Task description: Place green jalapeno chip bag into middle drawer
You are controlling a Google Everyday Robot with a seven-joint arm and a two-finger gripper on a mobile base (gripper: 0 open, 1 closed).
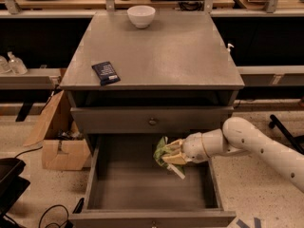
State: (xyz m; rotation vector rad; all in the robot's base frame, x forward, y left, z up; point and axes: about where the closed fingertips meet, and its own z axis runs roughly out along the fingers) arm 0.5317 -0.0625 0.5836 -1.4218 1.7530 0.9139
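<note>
Hand [172,154] clamps green jalapeno chip bag [160,151] just above open middle drawer [142,189], toward its back

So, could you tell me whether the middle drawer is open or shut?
Open: the middle drawer is pulled out, its floor showing, and the gripper holds the green jalapeno chip bag over its rear part.

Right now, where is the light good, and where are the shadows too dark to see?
Camera view: light comes from above, so the flat grey cabinet top is bright; the gap under it is in deep shadow; the open grey wooden drawer is dim but readable. The hand, over the drawer's right rear, holds the crinkled green foil chip bag, lit clearly.
</note>
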